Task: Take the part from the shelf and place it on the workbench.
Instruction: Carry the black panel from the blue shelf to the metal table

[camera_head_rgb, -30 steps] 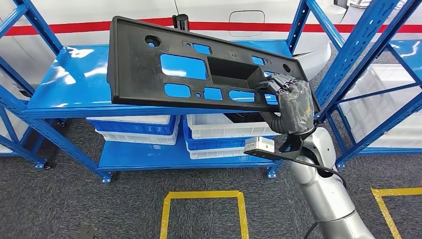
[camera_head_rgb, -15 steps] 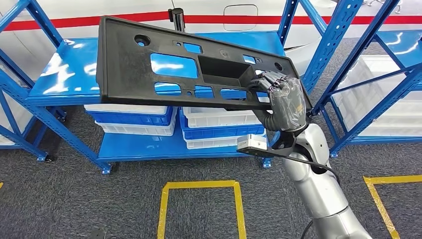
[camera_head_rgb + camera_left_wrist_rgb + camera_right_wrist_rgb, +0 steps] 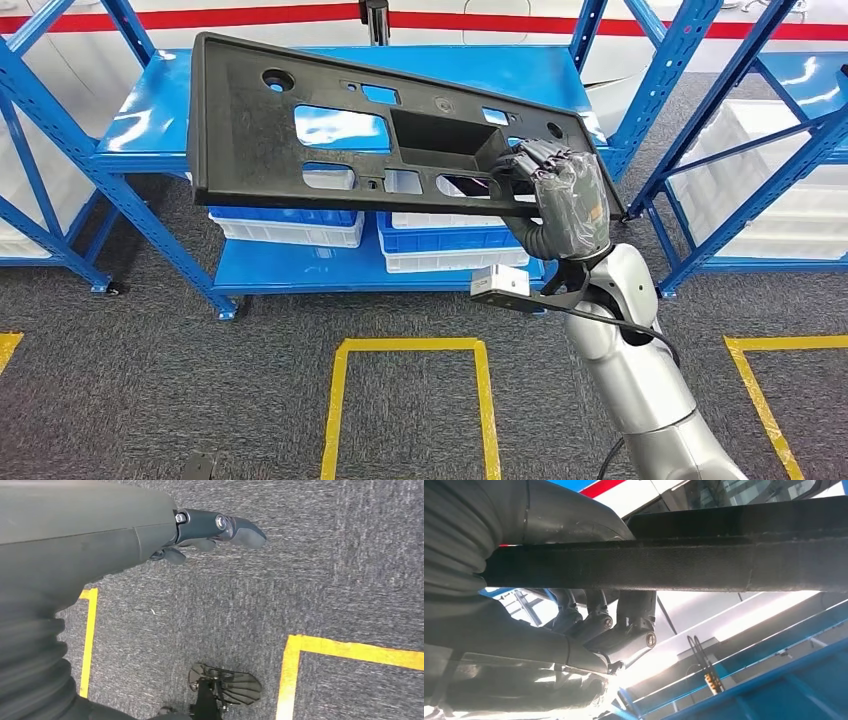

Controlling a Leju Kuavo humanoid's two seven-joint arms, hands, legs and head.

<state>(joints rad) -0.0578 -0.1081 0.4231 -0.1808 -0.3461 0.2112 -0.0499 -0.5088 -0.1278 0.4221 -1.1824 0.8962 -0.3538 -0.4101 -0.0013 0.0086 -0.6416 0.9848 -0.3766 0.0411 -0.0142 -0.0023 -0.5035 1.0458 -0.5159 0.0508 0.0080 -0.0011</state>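
Note:
The part is a long black plastic panel (image 3: pixel 260 150) with several cut-outs and a deep rectangular recess. My right hand (image 3: pixel 565 200) grips its lower right edge and holds it up in the air, tilted, in front of the blue shelf (image 3: pixel 160 120). In the right wrist view the panel's edge (image 3: pixel 684 565) runs across, with my right hand (image 3: pixel 614 630) and its dark fingers (image 3: pixel 634 615) wrapped around it from beneath. My left hand (image 3: pixel 200 535) hangs beside me over the grey carpet, fingers loosely curled and holding nothing.
White and blue bins (image 3: pixel 290 228) stand on the shelf's lower level. A second blue rack (image 3: pixel 740 150) with white crates stands at the right. Yellow tape outlines (image 3: pixel 410 400) mark the carpet in front of me.
The whole view has shifted as I move back from the shelf. The panel stays in my right hand and now sits a little lower against the shelf.

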